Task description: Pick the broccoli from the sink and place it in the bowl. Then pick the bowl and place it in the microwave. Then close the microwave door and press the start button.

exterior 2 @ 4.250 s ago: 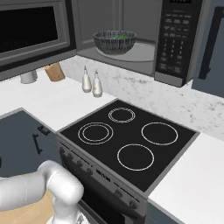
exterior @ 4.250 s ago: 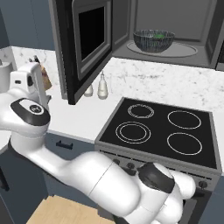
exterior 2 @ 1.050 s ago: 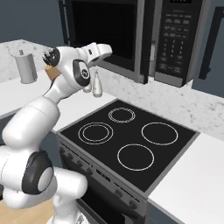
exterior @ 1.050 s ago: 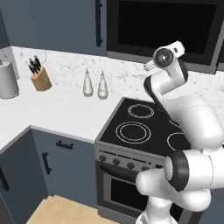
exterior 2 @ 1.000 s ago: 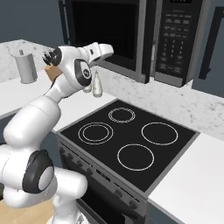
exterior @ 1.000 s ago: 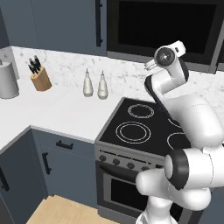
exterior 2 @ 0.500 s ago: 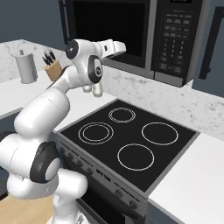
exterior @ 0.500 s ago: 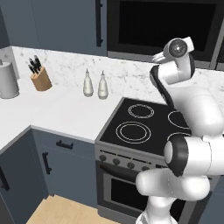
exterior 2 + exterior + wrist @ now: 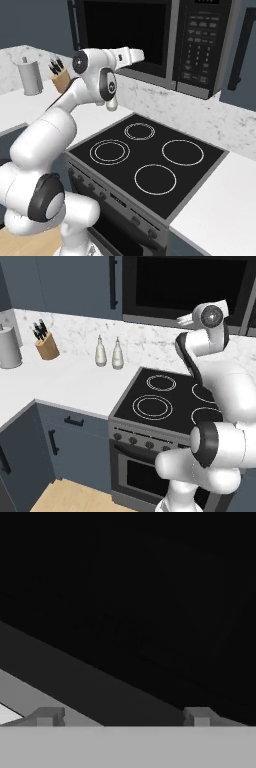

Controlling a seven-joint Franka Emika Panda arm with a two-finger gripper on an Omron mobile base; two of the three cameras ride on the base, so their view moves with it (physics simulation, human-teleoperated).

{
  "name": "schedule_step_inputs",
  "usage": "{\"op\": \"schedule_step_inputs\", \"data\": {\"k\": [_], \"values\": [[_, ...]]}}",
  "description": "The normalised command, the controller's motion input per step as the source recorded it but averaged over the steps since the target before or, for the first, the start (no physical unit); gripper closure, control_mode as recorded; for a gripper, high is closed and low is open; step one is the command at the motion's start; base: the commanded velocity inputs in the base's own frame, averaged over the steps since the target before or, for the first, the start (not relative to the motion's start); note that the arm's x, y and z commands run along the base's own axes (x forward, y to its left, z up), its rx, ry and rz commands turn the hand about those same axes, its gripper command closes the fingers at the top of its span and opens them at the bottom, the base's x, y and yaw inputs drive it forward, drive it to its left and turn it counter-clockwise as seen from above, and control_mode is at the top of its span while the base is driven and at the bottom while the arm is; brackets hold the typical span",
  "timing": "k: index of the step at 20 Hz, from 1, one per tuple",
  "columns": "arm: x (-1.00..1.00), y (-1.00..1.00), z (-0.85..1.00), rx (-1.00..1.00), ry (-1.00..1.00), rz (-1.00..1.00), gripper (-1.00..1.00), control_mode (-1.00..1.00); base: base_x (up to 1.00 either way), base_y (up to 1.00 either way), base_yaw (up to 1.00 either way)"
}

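1. Microwave [image 9: 200,45]: black box mounted on the wall above the stove, keypad panel on its right side in the right base view.
2. Microwave door [image 9: 125,35]: shut, flush with the box front. Dark glass; nothing could be made out through it. The bowl and broccoli could not be located, and the sink was not in frame.
3. Stove [image 9: 170,401]: black glass top with four white ring burners, knobs along the front edge, directly below the microwave. Top was bare.
4. Worktop [image 9: 65,386]: white, running left of the stove into a corner, marble-pattern backsplash behind it. Another stretch sat right of the stove [image 9: 220,210].
5. Arm: raised over the stove, forearm angled up toward the microwave, hand level with the lower part of the door.
6. Tool [image 9: 137,54]: pointed at the door glass near its lower edge, very close to it; contact could not be confirmed. In the hand view the two fingertips [image 9: 47,716] stood wide apart with nothing between them, dark door surface just ahead.
7. Paper towel roll [image 9: 9,348]: upright at the far left of the worktop.
8. Knife block [image 9: 46,346]: wooden, dark handles sticking up, near the backsplash, right of the roll.
9. Two pale shaker bottles [image 9: 109,353]: side by side just beside each other, between the knife block and the stove.
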Motion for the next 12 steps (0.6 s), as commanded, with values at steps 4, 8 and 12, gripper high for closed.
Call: {"op": "schedule_step_inputs", "data": {"k": [4, 8, 12], "values": [[-0.86, 0.18, 0.40, 0.12, -0.24, 0.00, -1.00, -1.00, 0.00, 0.00, 0.00], [-0.81, 0.22, 0.39, 0.05, -0.14, 0.00, -1.00, -1.00, 0.00, 0.00, 0.00], [-0.88, 0.06, 0.26, 0.00, -0.04, 0.00, -1.00, -1.00, 0.00, 0.00, 0.00]]}}
